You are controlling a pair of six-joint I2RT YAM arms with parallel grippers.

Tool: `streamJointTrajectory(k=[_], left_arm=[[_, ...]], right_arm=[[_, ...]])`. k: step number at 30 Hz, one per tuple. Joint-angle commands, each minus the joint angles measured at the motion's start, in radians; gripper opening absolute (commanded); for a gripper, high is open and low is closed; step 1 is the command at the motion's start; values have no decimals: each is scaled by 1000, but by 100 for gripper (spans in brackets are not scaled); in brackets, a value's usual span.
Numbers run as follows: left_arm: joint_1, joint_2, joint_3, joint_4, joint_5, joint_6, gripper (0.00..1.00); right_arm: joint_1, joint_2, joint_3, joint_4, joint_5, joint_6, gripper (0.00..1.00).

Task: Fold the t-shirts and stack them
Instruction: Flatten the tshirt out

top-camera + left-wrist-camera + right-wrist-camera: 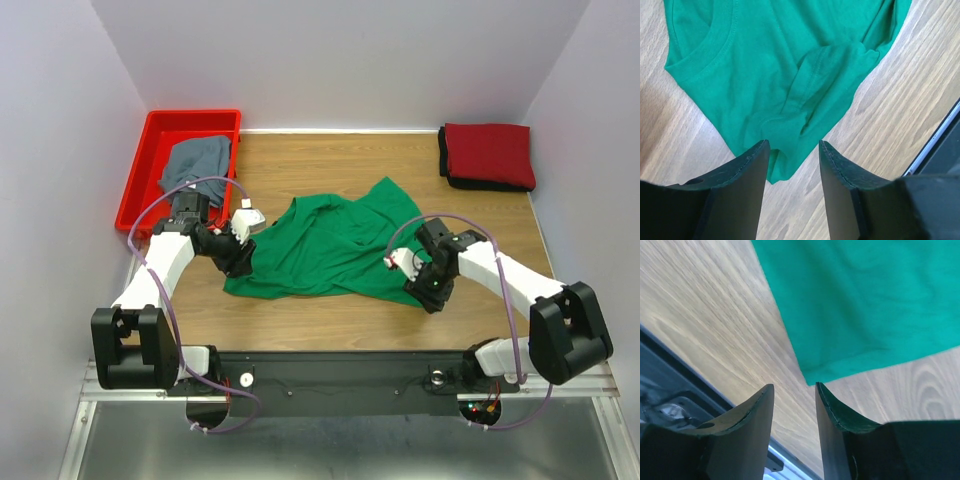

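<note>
Two grippers are hanging low over the wooden table [300, 160], jaws parted, neither pinching cloth. The left gripper [794, 150] is sitting at the green t-shirt's [330, 245] near-left corner, while the right gripper [795, 387] is sitting just off its near-right corner. The dark red t-shirt [490, 152] is lying folded on the black t-shirt [444, 165] at the far right. The grey-blue t-shirt [195, 160] is slumping in the red bin [150, 135].

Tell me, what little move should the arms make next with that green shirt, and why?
Probably ease forward and close on the near corners of the green t-shirt: the left jaws stand open at one tip, the right jaws open just short of the other, and the cloth lies rumpled, unfolded.
</note>
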Motion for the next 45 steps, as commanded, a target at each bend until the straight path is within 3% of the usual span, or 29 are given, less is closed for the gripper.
streamJointTrajectory(k=[1,5,6,7,12,22,28,34,40,43,44,45], left_arm=[[3,-29,23,-16,22,3,58],[3,-39,9,14,-20,-12,61],[1,-35,5,40,-64,0,61],[1,-35,5,41,-64,3,61],[-9,-3,17,36,-83,43,59],[-83,137,12,109,-132,-11,59],[-97,186,32,58,-122,30,35],[-98,122,2,-90,-112,168,1],[-109,-100,-35,-231,-64,291,0],[-167,-170,-99,-321,-113,380,0],[-221,-183,-122,-337,-130,389,2],[-235,-211,-132,-323,-156,379,13]], right_arm=[[47,-23,-55,115,105,11,44],[80,5,-111,183,166,19,42],[84,19,-128,221,200,22,35],[84,19,-128,221,200,22,35],[84,10,-134,224,241,31,1],[84,-36,-132,180,241,37,1],[84,-32,-112,167,254,40,0],[84,-33,-116,167,269,36,1],[82,-56,-119,147,283,34,1],[82,-84,-128,129,292,22,1],[82,-89,-129,123,292,17,1],[82,-98,-129,114,294,13,1]])
